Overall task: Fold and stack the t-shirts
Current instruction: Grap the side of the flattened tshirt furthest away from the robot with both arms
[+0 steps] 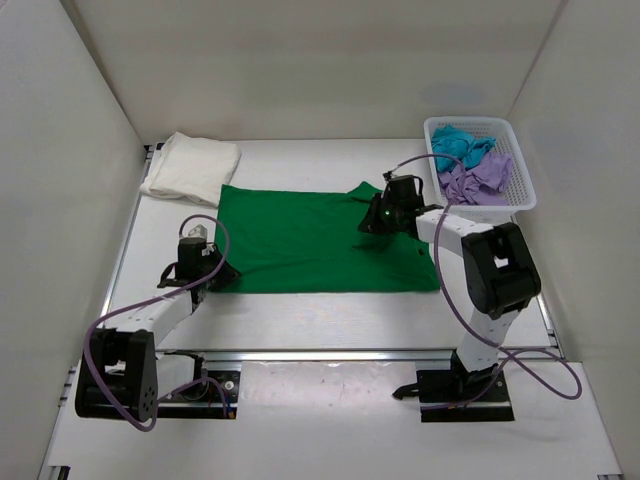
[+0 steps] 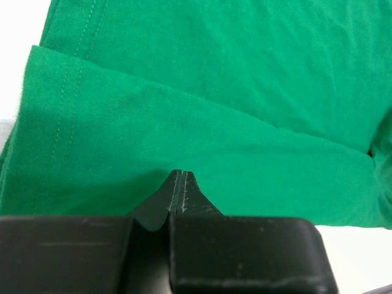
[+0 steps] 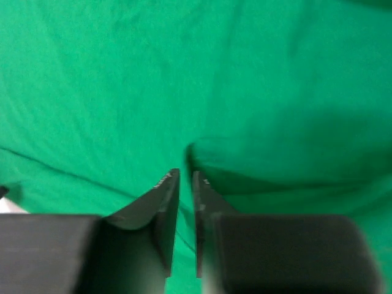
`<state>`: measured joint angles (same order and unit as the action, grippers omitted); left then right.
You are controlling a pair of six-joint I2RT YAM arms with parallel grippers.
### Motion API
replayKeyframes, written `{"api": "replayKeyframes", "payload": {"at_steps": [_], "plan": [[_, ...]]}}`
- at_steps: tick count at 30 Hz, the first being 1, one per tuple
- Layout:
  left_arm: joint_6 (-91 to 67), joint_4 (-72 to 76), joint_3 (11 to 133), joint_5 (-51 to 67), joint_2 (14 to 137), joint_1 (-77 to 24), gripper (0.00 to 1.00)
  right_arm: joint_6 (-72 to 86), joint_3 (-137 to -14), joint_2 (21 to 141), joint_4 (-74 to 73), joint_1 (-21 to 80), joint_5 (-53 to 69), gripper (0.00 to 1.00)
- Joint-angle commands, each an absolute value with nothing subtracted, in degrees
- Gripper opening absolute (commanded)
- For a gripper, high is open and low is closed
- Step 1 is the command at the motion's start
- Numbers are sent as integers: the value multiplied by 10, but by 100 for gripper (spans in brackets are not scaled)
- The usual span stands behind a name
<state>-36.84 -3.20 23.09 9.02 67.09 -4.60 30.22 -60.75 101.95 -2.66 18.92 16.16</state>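
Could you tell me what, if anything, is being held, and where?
The right gripper is empty, slightly open over a raised fold of the green t-shirt toward its right end. The left gripper has shut jaws over its left end; hold unclear.

No legible text, label, brand, number or sign in any view. Only plain, unprinted cloth on the bright green t-shirt (image 1: 300, 245) at mid-worktop. On the right arm (image 1: 497, 285), just a small pale patch, too small to read.
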Motion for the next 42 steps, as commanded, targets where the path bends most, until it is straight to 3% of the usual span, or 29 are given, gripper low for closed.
{"api": "replayKeyframes", "payload": {"at_steps": [1,5,6,8,11,12,18,26,35,42], "plan": [[-375,-31,231,89,644,-52,0,279,-665,1044,-55,207,138,14],[-374,-40,236,77,622,-46,0,250,-700,1041,-85,234,98,35],[-374,-45,236,77,616,-49,0,241,-707,1033,-95,244,79,36],[-376,-44,235,76,606,-47,0,224,-697,1006,-108,247,47,34],[-374,-41,240,70,607,-51,0,234,-647,968,-76,222,63,13],[-372,-40,254,68,614,-54,0,233,-640,965,-64,209,89,0],[-376,-13,386,39,709,-29,0,178,-800,1055,-156,181,25,0],[-347,-55,618,-43,954,-29,29,157,-1065,1240,-265,148,8,0],[-309,-84,807,-156,1121,-47,42,156,-1093,1250,-276,156,54,0],[-288,-140,949,-172,1228,-40,40,163,-1018,1196,-228,152,81,0]]}}
